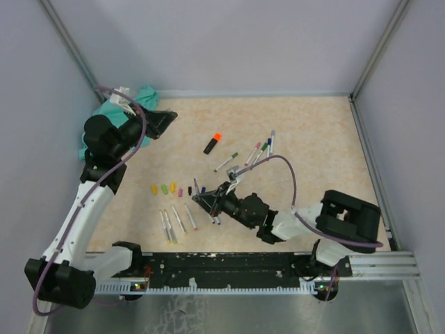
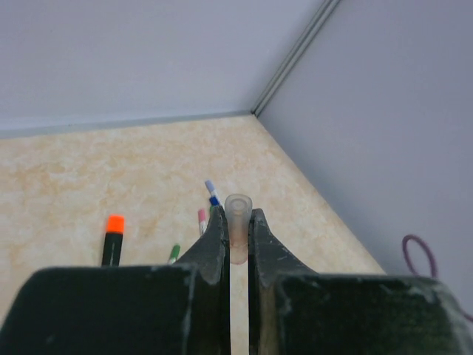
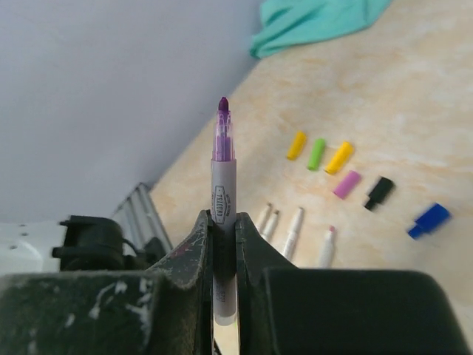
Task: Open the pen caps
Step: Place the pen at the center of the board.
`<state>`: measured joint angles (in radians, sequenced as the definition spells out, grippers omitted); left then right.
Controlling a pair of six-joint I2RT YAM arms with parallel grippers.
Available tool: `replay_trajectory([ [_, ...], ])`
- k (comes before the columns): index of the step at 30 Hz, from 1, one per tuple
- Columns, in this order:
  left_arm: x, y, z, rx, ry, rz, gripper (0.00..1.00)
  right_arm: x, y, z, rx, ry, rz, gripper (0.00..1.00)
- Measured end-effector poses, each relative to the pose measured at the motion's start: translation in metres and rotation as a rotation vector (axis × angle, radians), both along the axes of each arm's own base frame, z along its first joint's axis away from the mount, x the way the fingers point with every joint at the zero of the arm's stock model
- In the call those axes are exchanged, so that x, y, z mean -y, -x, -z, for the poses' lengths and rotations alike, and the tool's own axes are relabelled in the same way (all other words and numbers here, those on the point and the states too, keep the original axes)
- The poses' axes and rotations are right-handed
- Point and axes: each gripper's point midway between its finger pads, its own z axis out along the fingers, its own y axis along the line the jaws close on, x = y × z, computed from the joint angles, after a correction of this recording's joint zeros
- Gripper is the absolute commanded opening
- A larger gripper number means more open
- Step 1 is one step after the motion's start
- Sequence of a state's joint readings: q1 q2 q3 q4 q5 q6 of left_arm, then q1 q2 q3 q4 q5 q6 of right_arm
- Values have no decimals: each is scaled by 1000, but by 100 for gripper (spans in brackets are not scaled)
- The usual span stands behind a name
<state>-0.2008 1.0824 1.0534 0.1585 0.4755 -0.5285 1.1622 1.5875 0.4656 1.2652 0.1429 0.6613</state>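
Nearest to the right wrist camera are the black fingers of my right hand [image 3: 223, 222], closed tight on a purple-tipped pen [image 3: 222, 166]. It stands upright in the grip, white barrel between the fingers and bare tip pointing up. My left hand [image 2: 237, 220] is closed as well, pinching a translucent cap [image 2: 238, 205]. The cap is short and pale pinkish, and its open mouth faces away from me.

From above, my right hand sits low over the middle of the desk [image 1: 313, 139]. My left hand is well apart from it at the far left corner, just beside a teal cloth [image 1: 142, 97].

Loose caps [image 3: 346, 184] lie in a row on the desk left of my right hand: yellow, green, yellow, pink, black and blue. Nearer my base, uncapped pens [image 3: 294, 231] lie side by side with their tips bare. Farther out lies a black marker [image 2: 111, 253] with its orange cap [image 2: 114, 222] on. To its right, capped pens [image 1: 259, 152] fan out with green, pink and blue ends.

The desk top is beige and mottled like marble. Plain pale grey walls [image 1: 229, 42] close it in, meeting at a metal corner post [image 2: 295, 55].
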Motion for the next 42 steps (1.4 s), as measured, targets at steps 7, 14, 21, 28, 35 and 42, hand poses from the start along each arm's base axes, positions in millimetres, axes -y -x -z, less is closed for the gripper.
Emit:
replay_trajectory([
  [7,-6,24,91,-122,-105,6,0,21,2,11,-79,299,197,0],
  [14,-13,42,167,-293,-234,25,0,88,-5,110,-188,756,396,0],
  [21,-16,50,158,-239,-262,30,0,119,-4,147,-231,970,471,7],
  [28,-16,51,159,-238,-270,32,0,109,-6,145,-238,925,457,13],
  [35,-15,53,162,-247,-274,42,0,103,-13,153,-271,864,436,19],
  [42,-14,54,162,-248,-272,54,1,97,-11,158,-285,853,405,25],
])
